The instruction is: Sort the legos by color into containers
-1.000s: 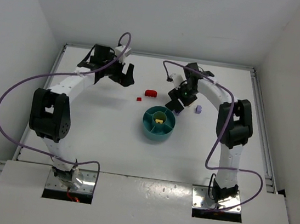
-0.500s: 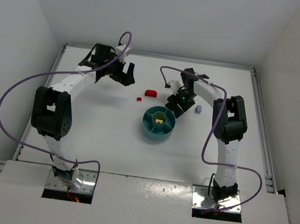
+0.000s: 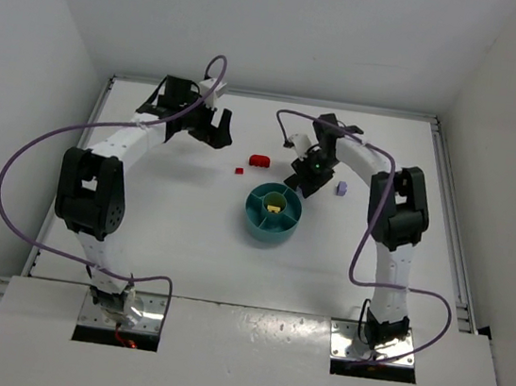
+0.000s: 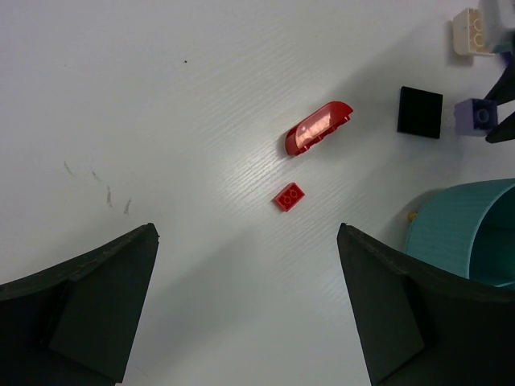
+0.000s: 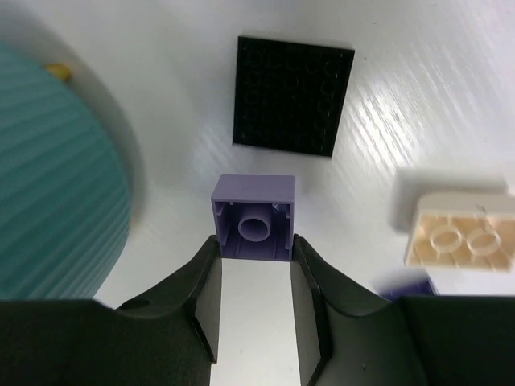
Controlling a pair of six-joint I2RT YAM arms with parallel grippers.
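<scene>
Top view overlooks the whole worktop (image 3: 185,241) from behind. Both close, downward wrist views share the teal dish (image 4: 451,217), with the black plate (image 5: 294,95) and lavender brick (image 5: 253,193) beside it.

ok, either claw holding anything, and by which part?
Right claw pinches the purple brick by its two opposite side walls, hollow underside facing the wrist camera. Left claw is open and holds nothing.

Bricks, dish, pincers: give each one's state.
Left pincer: open, empty.
Right pincer: shut on purple brick.
Purple brick: gripped, hollow side showing.
Black plate: flat on table.
Tan brick: loose on table.
Curved red brick: loose on table.
Small red brick: loose, studs up.
Dish: upright, yellow piece inside.
</scene>
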